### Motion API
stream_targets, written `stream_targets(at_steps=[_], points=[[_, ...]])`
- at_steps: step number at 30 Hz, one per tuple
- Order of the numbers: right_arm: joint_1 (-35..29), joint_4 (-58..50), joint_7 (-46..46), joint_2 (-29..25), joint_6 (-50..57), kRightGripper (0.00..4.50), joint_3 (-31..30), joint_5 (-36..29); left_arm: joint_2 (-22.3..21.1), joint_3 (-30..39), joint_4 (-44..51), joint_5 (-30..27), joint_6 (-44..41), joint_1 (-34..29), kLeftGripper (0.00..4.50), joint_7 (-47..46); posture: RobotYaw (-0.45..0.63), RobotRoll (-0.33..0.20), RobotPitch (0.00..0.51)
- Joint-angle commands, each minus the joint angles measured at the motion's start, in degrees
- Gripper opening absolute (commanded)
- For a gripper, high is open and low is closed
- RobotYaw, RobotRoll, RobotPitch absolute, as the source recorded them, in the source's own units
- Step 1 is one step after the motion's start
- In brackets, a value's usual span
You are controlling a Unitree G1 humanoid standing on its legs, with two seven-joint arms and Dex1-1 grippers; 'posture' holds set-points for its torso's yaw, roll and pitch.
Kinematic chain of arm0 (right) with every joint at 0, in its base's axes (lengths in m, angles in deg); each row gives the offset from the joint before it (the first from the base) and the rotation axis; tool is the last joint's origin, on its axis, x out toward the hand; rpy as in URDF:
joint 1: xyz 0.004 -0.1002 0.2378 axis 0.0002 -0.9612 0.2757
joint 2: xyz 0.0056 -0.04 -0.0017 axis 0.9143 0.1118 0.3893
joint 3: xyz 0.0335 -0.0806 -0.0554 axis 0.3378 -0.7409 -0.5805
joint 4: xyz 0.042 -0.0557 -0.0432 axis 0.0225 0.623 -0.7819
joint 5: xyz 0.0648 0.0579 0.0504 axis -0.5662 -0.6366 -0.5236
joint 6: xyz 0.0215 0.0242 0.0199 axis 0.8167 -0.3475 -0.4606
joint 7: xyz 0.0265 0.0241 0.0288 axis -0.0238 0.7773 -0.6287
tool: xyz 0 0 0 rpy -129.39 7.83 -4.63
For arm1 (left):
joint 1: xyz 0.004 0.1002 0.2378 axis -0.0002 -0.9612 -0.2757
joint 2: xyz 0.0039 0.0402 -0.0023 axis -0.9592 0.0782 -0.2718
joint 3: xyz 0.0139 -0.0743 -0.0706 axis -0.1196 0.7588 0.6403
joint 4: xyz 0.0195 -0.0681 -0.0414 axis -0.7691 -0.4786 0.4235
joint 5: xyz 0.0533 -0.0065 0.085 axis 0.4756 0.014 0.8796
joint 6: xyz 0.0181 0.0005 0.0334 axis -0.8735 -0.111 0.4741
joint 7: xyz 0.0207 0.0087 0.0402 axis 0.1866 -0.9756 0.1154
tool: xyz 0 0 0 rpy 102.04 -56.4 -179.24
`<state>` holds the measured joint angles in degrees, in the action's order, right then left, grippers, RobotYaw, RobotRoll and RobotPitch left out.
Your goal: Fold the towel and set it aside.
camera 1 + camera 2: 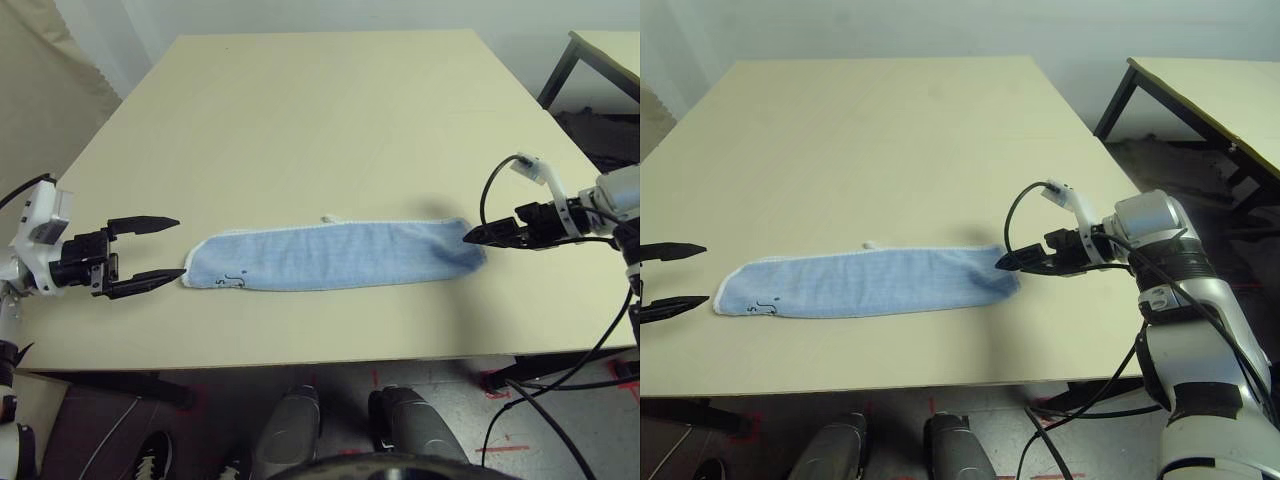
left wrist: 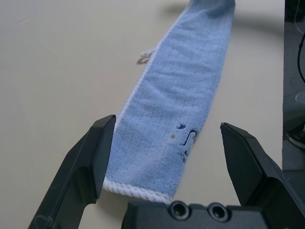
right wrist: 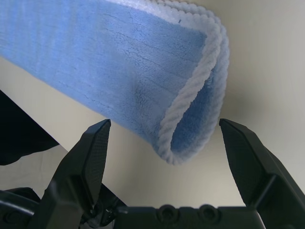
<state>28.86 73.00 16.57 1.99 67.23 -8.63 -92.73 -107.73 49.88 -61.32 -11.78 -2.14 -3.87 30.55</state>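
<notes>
Left eye view: towel [image 1: 330,256] lengthwise between open end effectors, seemingly untouched.

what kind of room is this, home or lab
Probably a lab or test room: a bare pale table holding only a folded light-blue terry towel, red tape marks on the floor, a second black-framed table.

Both arms low at the table's sides, grippers facing inward.
Left gripper [image 1: 150,254] was held about level, pointing toward the right, its two black fingers [image 2: 88,164] spread wide with nothing between them. Right gripper [image 3: 164,143] angled downward and toward the left, its fingers also spread wide, silver forearm bent at the wrist.
</notes>
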Motion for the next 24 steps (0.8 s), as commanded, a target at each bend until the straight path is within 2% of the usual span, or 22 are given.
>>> stream_targets(at_steps=[1,6,14,17,24], points=[[0.43,3.65,-3.87,2.22,-0.16,4.5,0.86,-0.14,-0.33,-0.86,0.51,0.85,0.59,0.41,4.49,0.43,0.12,0.0,0.077],[1.5,10.21,-9.64,4.98,-2.04,4.5,3.47,0.76,-0.23,-1.32,0.81,1.56,1.89,0.23,4.49,0.43,0.12,0.0,0.08],[1.5,12.65,-11.4,7.03,-1.57,4.5,5.17,0.22,-0.17,-1.44,1.02,1.92,3.53,-0.04,4.49,0.43,0.12,0.0,0.084],[0.75,11.8,-11.45,7.35,-1.77,3.96,5.2,0.03,0.08,-1.5,1.17,2.14,3.9,0.56,4.5,0.43,0.12,0.0,0.084],[-0.41,9.96,-10.85,7.13,-1.18,1.48,5.1,-0.72,0.41,-1.46,1.59,2.37,3.82,0.97,4.5,0.43,0.12,0.0,0.086]])
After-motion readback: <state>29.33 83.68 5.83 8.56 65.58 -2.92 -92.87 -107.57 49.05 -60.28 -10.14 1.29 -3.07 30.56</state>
